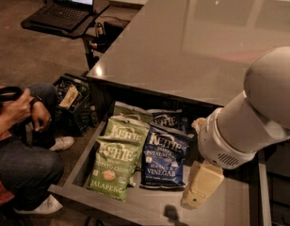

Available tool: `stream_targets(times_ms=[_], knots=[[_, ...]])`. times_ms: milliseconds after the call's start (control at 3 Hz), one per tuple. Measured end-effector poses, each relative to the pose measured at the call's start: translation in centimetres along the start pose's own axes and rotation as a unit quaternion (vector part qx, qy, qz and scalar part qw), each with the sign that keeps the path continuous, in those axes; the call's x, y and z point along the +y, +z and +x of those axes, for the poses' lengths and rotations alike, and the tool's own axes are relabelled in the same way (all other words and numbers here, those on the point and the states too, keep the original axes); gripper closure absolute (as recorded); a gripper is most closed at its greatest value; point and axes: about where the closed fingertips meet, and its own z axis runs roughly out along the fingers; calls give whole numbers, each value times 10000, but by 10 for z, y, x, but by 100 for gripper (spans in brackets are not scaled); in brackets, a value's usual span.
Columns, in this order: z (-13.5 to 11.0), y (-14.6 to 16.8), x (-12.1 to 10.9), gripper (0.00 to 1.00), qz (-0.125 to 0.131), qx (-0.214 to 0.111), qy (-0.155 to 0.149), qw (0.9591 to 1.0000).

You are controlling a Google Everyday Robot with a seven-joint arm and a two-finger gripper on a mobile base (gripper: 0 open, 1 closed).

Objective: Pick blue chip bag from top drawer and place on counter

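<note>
The blue chip bag [163,160] is a dark navy Kettle bag with white lettering. It lies flat in the open top drawer [149,202], right of several green Jalapeno bags [114,161]. A second navy bag [167,118] lies behind it, half under the counter [197,41]. My gripper [196,197] hangs from the white arm [248,121] low over the drawer floor, just right of the blue bag's lower right corner and apart from it.
A seated person [20,145] is at the left, next to a black crate [72,102]. A laptop on a black stand [65,13] is at the back left. The drawer's front wall [88,199] runs along the bottom.
</note>
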Motion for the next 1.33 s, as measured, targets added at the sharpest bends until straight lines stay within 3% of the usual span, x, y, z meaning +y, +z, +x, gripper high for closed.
stream_targets(times_ms=[333, 667, 1000, 1333], knots=[[-5, 8, 3, 0, 31, -79, -135, 9999], [-17, 43, 2, 0, 63, -255, -279, 9993], [-30, 89, -40, 0, 495, -253, -393, 9977], [-30, 88, -40, 0, 530, -223, -413, 9975]])
